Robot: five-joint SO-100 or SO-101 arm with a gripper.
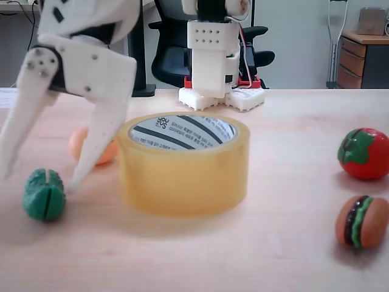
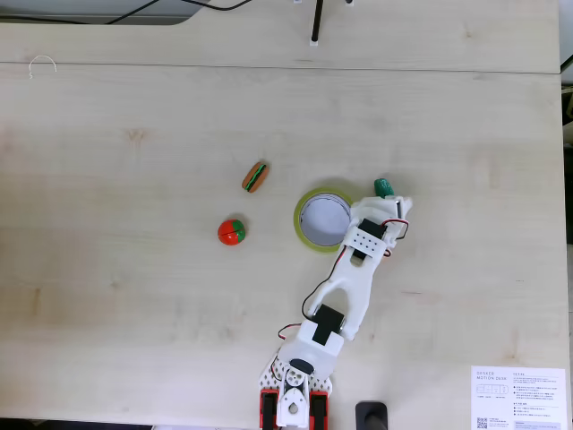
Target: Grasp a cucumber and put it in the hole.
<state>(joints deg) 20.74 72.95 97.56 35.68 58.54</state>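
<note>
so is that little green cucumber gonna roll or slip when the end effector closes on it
Probably somewhat. The cucumber is stubby and rounded, resting free on the smooth table, so a nudge could roll it. It looks like hard, light plastic, so it should stay stiff but may squirt sideways. The open end effector straddles it loosely; its bumpy skin and groove might help grip.

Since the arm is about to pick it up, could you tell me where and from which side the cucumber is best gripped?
Grip the cucumber across its middle, coming down from above. It lies on the table with its groove facing the low fixed view's camera, so the fingers would likely best close on the rounded flanks either side. The gripper already hangs open just above it, and the tape roll stands close on the right in that view, so a side approach looks cramped.
</note>
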